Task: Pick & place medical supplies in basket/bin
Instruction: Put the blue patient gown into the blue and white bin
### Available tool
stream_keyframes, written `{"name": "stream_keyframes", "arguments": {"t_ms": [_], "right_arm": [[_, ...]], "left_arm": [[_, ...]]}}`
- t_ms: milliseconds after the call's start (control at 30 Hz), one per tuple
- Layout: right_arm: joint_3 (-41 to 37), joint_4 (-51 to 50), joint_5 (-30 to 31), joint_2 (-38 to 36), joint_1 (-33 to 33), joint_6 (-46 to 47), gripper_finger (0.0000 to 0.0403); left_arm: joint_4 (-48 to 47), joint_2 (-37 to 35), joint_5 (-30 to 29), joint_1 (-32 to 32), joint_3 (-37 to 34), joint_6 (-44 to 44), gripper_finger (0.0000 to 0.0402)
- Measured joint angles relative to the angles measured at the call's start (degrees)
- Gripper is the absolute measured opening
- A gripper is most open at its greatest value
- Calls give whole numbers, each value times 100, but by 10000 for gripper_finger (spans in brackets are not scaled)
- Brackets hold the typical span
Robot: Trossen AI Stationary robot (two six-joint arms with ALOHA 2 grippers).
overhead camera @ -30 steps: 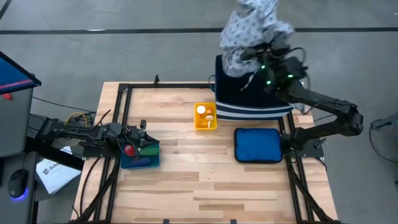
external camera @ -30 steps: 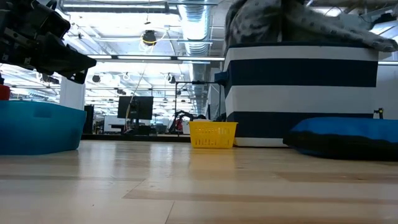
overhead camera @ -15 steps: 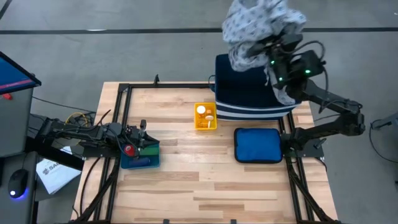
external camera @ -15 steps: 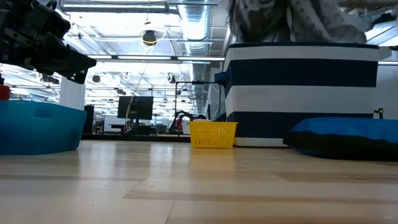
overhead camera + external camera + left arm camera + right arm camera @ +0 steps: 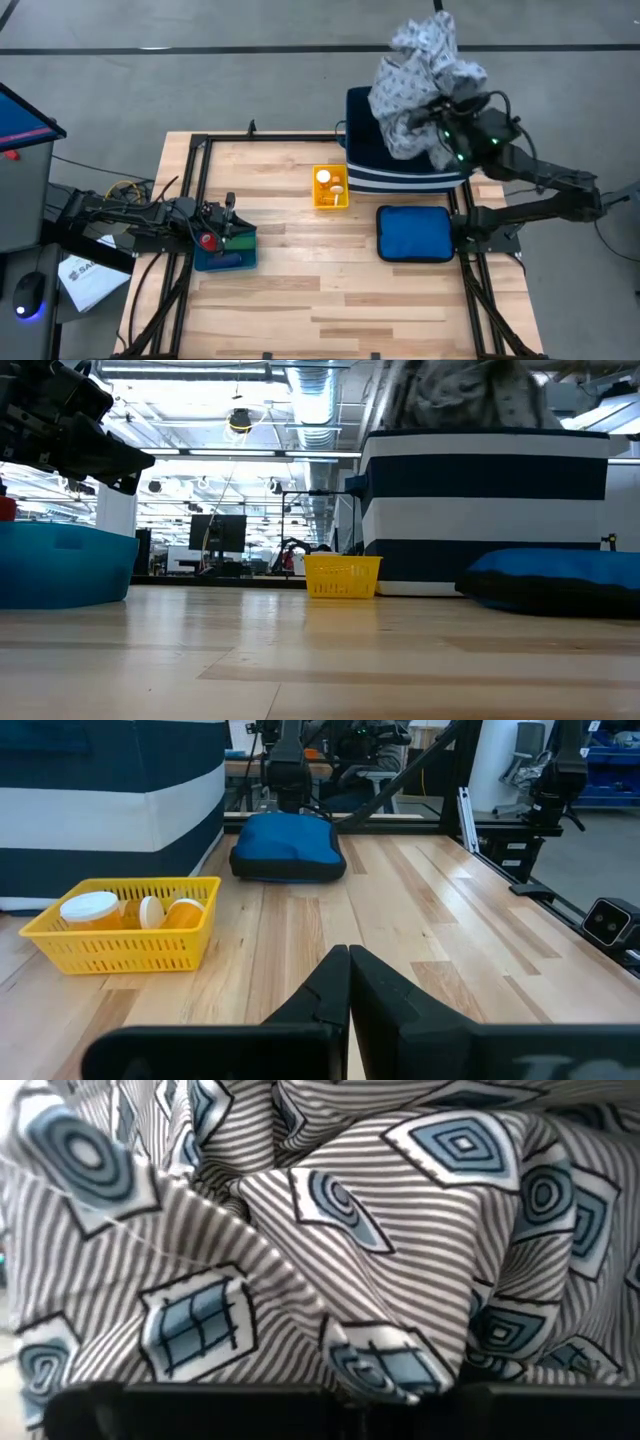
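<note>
The large grey patterned cloth [image 5: 425,75] hangs bunched over the navy-and-white striped bin [image 5: 395,165], and my right gripper [image 5: 443,125] is shut on it. The cloth [image 5: 320,1230] fills the right wrist view and hides the fingers. In the low view the cloth [image 5: 460,395] hangs just above the bin's top [image 5: 485,435]. Orange pill bottles with white caps [image 5: 95,908] lie in a small yellow basket [image 5: 330,188]. My left gripper [image 5: 348,965] is shut and hovers over a blue tub [image 5: 225,252] holding a small red cylinder [image 5: 207,240]. My right gripper holds the grey cloth by a bunched part [image 5: 430,110] of several folds; the cloth itself hides the fingers. The cloth is lifted, draped over and around the gripper, hanging slack above the striped bin's opening.
A blue padded pouch [image 5: 415,233] lies on the table near the striped bin's near side. Black frame rails [image 5: 195,180] run along the table's left and right edges. Bare wood [image 5: 330,290] stretches across the table's near half.
My right gripper has swung toward the table's right and then toward the near edge, carrying the cloth along. The cloth, which had trailed out to the right over the bin's top, is now gathered into a narrower bunch and sits lower over the striped bin.
</note>
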State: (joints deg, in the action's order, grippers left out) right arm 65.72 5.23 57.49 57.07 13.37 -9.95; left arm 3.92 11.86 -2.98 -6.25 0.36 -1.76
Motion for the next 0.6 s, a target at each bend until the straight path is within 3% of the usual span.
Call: {"name": "stream_keyframes", "arguments": {"t_ms": [167,300,500,600], "right_arm": [[-42,-2198,418,-491,-611,1584,25],[-53,-3699,419,-377,-735,3151,25],[-53,-3764,360,229,-350,3611,25],[-53,-3975,-94,520,131,4135,25]], "left_arm": [[0,0,0,0,0,0,1],[0,-1,-2,-2,0,-1,1],[0,-2,-1,1,0,-2,1],[0,-2,-2,-2,0,-1,1]]}}
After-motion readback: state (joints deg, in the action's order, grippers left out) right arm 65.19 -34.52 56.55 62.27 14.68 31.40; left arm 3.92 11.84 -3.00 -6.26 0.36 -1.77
